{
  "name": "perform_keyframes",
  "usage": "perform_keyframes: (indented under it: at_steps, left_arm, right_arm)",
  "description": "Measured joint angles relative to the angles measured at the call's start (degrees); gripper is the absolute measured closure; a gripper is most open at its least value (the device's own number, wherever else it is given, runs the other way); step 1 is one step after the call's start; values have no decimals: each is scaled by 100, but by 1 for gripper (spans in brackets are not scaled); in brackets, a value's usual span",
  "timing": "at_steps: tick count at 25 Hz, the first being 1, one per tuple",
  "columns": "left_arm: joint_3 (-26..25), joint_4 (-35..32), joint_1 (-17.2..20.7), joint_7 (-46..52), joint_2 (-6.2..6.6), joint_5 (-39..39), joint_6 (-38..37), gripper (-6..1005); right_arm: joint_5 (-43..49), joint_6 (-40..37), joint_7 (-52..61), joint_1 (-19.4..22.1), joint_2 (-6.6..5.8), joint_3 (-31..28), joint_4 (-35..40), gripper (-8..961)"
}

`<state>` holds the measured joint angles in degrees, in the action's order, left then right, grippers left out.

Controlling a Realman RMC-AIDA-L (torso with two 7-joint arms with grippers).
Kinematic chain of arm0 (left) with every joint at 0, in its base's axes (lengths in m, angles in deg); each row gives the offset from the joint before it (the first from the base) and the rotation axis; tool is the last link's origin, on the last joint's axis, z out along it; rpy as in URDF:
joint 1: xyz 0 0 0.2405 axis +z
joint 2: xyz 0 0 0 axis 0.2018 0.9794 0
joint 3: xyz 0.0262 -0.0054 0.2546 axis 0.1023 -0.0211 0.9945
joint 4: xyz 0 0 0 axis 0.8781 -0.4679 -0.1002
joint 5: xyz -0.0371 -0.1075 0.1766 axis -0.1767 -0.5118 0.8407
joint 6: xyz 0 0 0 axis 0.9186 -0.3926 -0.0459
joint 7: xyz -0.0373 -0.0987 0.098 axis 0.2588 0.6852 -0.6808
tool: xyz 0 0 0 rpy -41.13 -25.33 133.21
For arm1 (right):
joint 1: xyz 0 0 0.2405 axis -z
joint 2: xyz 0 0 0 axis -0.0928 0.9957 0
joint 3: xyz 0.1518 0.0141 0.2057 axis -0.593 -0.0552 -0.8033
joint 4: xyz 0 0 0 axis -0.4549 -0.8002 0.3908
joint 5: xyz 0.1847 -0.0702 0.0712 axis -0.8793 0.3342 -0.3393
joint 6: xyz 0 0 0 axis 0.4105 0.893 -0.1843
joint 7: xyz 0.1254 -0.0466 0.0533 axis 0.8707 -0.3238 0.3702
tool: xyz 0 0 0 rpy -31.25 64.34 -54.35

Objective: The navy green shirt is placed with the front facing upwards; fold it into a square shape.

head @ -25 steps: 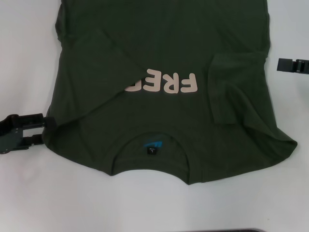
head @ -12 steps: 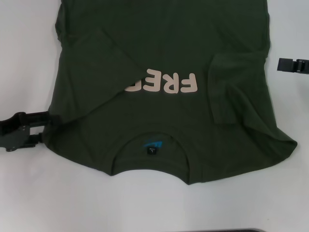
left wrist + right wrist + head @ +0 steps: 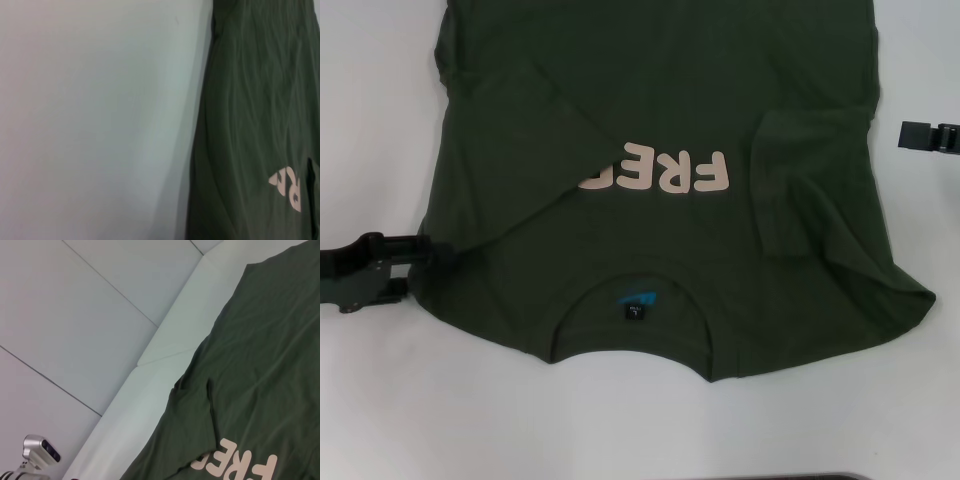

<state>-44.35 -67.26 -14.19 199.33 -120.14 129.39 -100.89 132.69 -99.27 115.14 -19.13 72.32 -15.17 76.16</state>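
White tabletop [image 3: 380, 120] carries everything you're working with, and the navy green shirt [image 3: 660, 110] covers most of its middle, front up, collar toward the near edge and hem running off toward the far edge. You can see the pink "FREE!" lettering [image 3: 670, 172] only in part, because the sleeve on the left side is already laid diagonally inward over the chest and hides the last letters; the right sleeve is also turned in, lying as a flap just beside the print. The blue neck label [image 3: 636, 298] shows inside the collar near the near edge. I judge you're early in the fold: sleeves in, body not yet narrowed, so the side panels come next. Your left gripper [image 3: 418, 255] sits low at the shirt's left edge by the shoulder, arm reaching in horizontally from the left side of the table, fingertips touching the fabric's border. Whether its fingers have pinched the cloth or stand apart I cannot tell. Its wrist camera shows bare table, the shirt's long side edge and part of the pink lettering. For the next move you'd want a firm hold on that edge, then carry it across toward the middle without dragging the sleeve loose. Your right gripper [image 3: 920, 134] hangs by the right edge of the table, well clear of the shirt, idle.
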Motion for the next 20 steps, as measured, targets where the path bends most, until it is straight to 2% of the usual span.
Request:
perform_keyframes:
  at_steps: [5,10,16,20]
  left_arm:
    - [171,-6,-25,31,14,1,122,318]
    - [239,4,-33,60,20,2,172,576]
    - [280,-6,-41,51,74,1,-46,807]
    - [315,-45,-54,-11,116,-1,-213,861]
  right_arm:
    - [-9,-14,31,-7,0,-10,-9,56]
    - [-10,-14,64,-5,0,-49,-6,57]
    - [9,-3,92,-7,0,-62,-1,58]
    - [15,27,197,-12,-23,-31,3,58]
